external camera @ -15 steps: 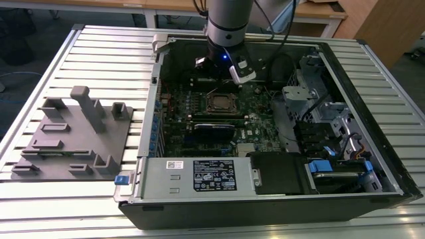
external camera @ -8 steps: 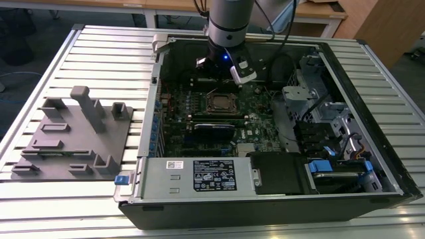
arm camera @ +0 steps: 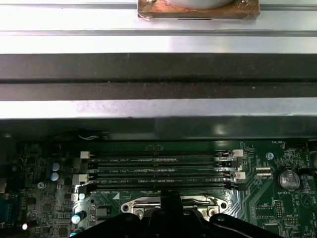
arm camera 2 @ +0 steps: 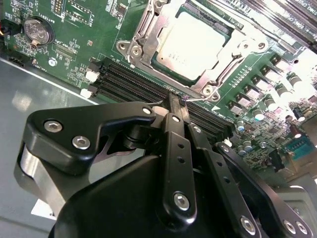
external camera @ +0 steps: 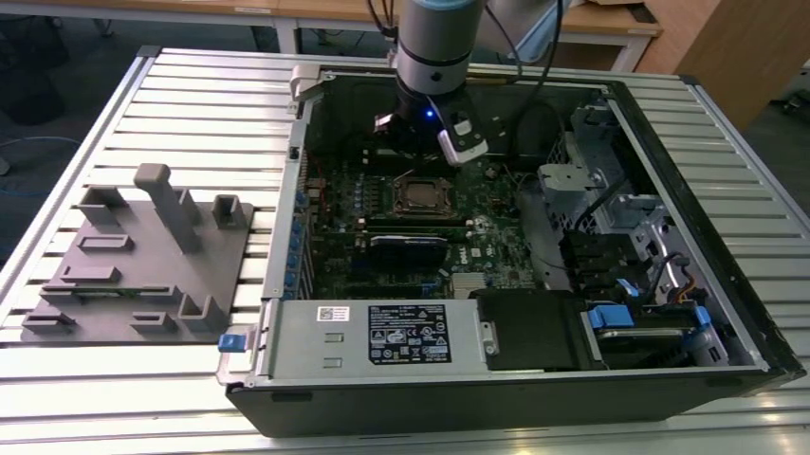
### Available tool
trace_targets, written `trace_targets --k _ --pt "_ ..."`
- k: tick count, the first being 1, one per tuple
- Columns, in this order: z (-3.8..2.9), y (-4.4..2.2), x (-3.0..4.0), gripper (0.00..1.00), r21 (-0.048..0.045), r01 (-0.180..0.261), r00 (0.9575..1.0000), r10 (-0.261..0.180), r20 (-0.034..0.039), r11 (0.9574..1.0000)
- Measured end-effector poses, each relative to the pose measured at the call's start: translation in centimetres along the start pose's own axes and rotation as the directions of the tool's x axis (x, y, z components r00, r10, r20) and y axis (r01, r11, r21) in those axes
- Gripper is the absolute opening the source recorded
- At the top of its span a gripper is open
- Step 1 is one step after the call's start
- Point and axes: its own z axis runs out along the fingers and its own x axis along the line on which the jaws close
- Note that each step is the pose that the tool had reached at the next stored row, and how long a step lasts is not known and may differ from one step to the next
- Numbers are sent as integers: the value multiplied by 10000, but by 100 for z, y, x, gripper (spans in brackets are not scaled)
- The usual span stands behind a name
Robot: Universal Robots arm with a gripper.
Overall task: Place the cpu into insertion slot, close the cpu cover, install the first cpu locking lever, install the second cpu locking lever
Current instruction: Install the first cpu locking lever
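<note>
The open computer case [external camera: 506, 403] lies on the slatted metal desk [external camera: 190, 85]. At the lower middle of the exterior view, its power supply box [external camera: 298, 351] carries a large black label [external camera: 408, 334] crowded with white print and marks, with a smaller white label [external camera: 332, 314] just beside it. The lettering is too small to make out. Fine white lettering also runs along the green circuit board [arm camera 2: 74, 15] and beside the long black memory slots [arm camera: 161, 171], none of it legible. A round coin battery [arm camera 2: 38, 30] sits on the board.

The cpu [arm camera 2: 193, 42] lies flat in the insertion slot [external camera: 419, 194], its pale metal face up. The cpu cover [arm camera 2: 148, 29] is down around the chip, and the face shows through its window. In the exterior view the slot sits just above the middle of the frame, inside the case.

The tool [arm camera 2: 174, 101] hangs over the board just beside the slot, with the memory slots under and behind its tip. Its black fingers [arm camera 2: 176, 148] are drawn together to a narrow point, and no gap shows between them. A thin silvery wire [arm camera 2: 203, 99] runs from that tip along the edge of the slot. I cannot tell whether the tool grips it or merely touches it.

A grey moulded fixture [external camera: 139, 270] rests on the desk at the exterior view's left, well apart from the tool.
</note>
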Motion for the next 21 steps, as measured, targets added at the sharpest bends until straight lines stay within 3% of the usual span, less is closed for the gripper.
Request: trace_targets --k 9,21 --pt "35 31 -70 10 2 1 10000 -1 0 10000" --pt "62 26 -71 10 5 -17 10000 17 3 10000"
